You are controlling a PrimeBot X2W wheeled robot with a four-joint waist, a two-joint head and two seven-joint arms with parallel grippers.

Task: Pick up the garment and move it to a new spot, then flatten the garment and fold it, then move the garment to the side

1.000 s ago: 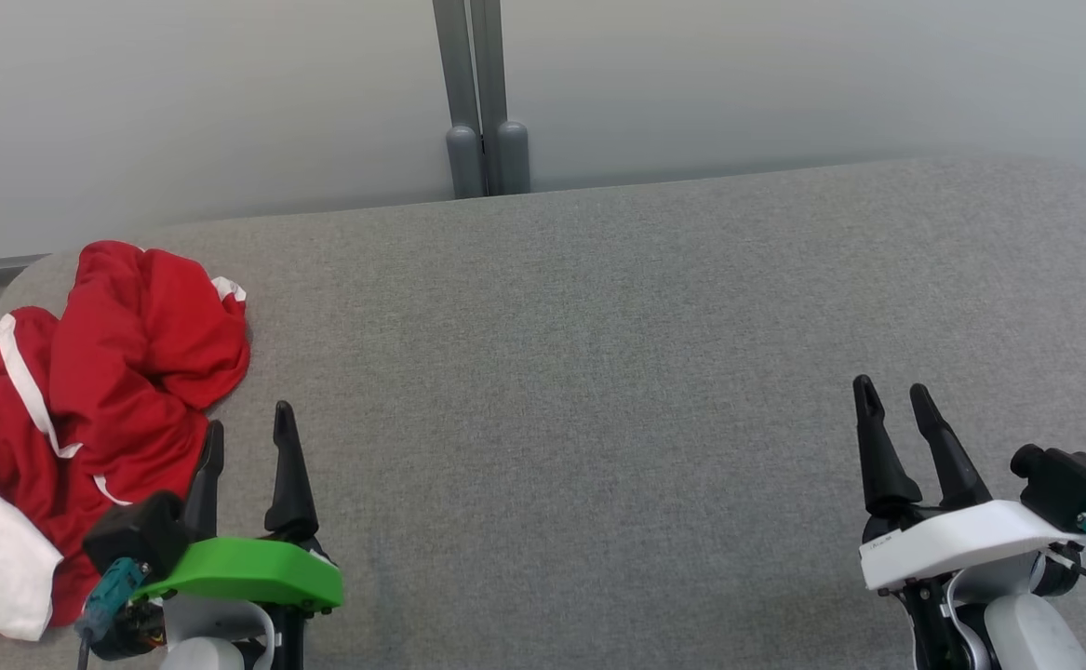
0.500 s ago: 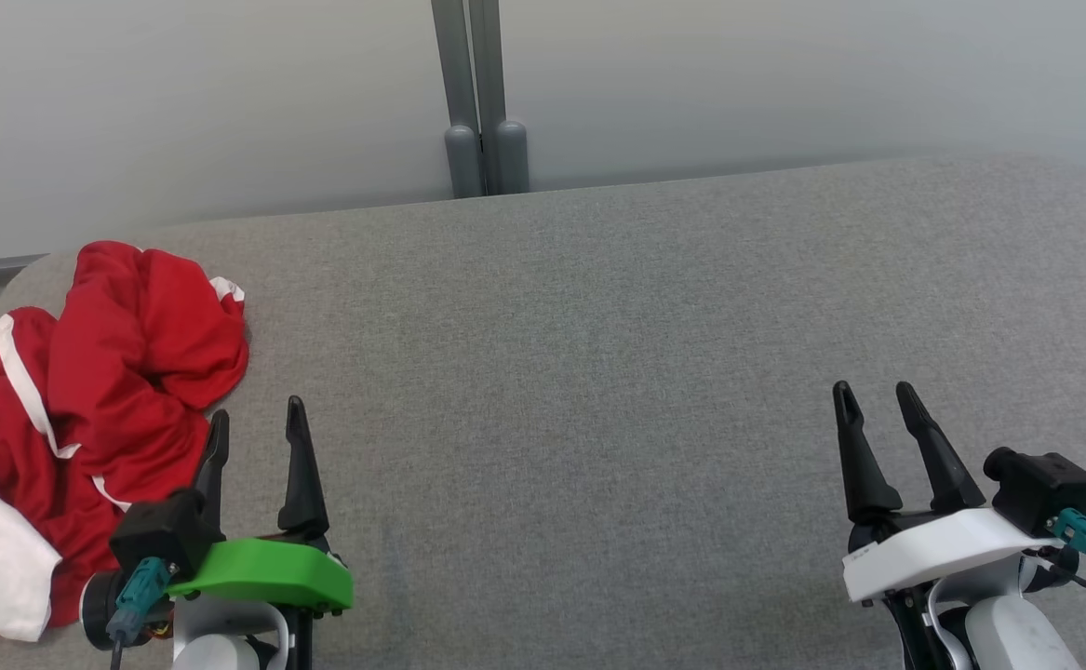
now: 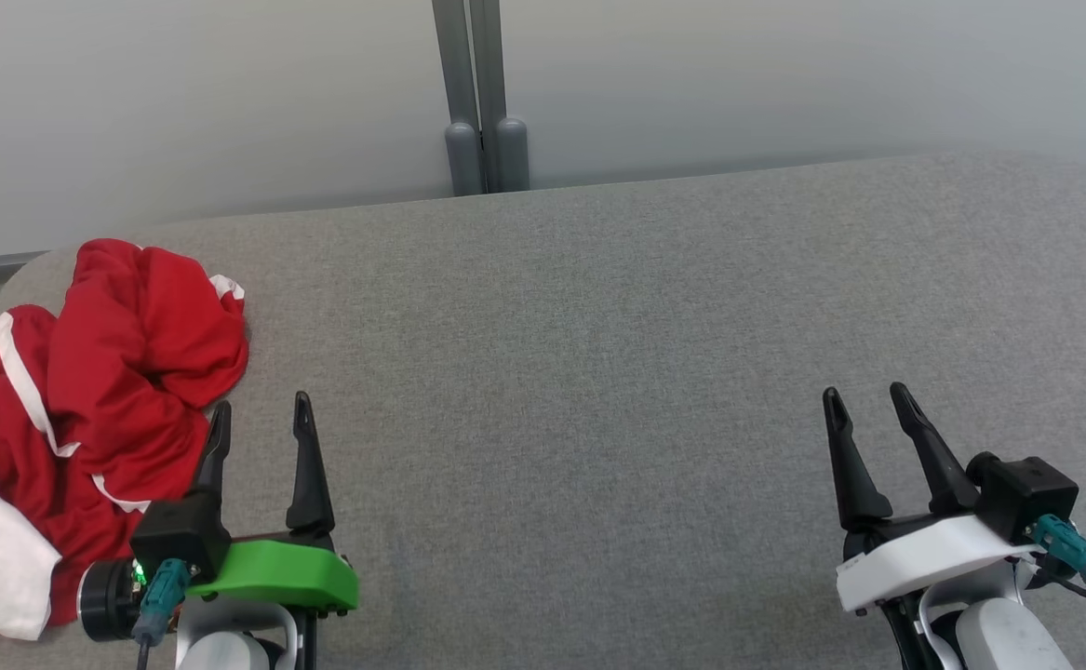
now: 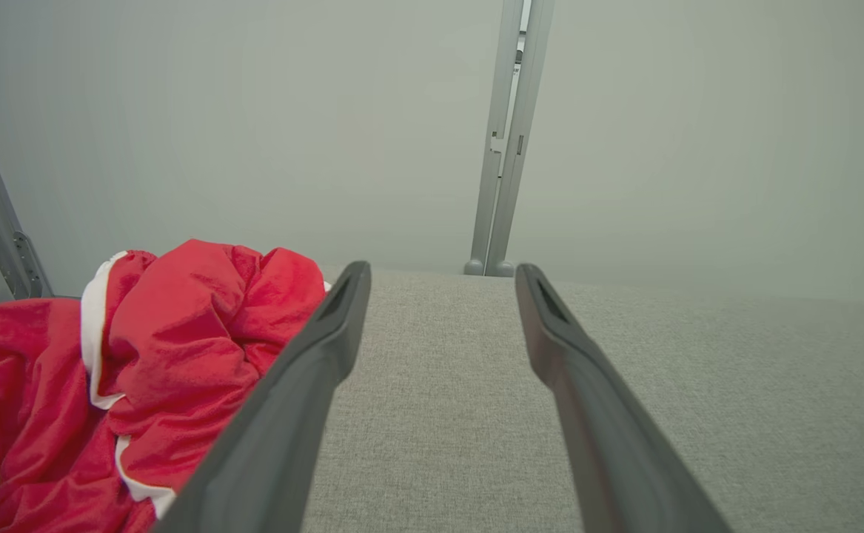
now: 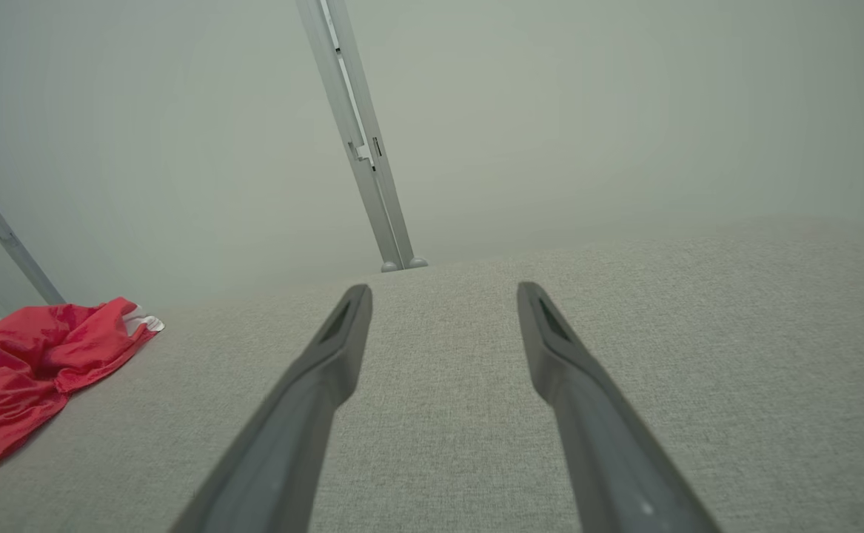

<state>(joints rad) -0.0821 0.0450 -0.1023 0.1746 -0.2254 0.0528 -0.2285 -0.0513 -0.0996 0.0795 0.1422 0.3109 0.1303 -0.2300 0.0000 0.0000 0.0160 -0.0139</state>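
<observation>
The garment (image 3: 96,391), red with white trim and a white patch, lay crumpled in a heap at the nine o'clock side of the grey fabric-covered surface (image 3: 598,372). In the head view it spread from about ten o'clock down to about eight o'clock, close to the rounded corner. The left gripper (image 3: 261,405), under its green cover (image 3: 273,572), sat at seven o'clock with both dark fingers pointing toward twelve o'clock. Its jaws stood wide apart with nothing between them but bare grey fabric. Its nine o'clock finger ran just beside the garment's nearest fold, and whether it brushed the cloth could not be told. In the left wrist view the red heap filled the eight o'clock quarter, partly behind that same finger, while the other finger lay over bare surface. The right gripper (image 3: 864,391), under its white cover (image 3: 924,554), sat at five o'clock, well apart from the garment, fingers angled slightly toward eleven o'clock. Its jaws were likewise spread wide and held nothing. In the right wrist view the garment showed far off at nine o'clock, with a long stretch of grey fabric between it and the fingers. A pale wall (image 3: 784,84) rose behind the surface, and a grey double post (image 3: 479,93) stood against it at twelve o'clock.
</observation>
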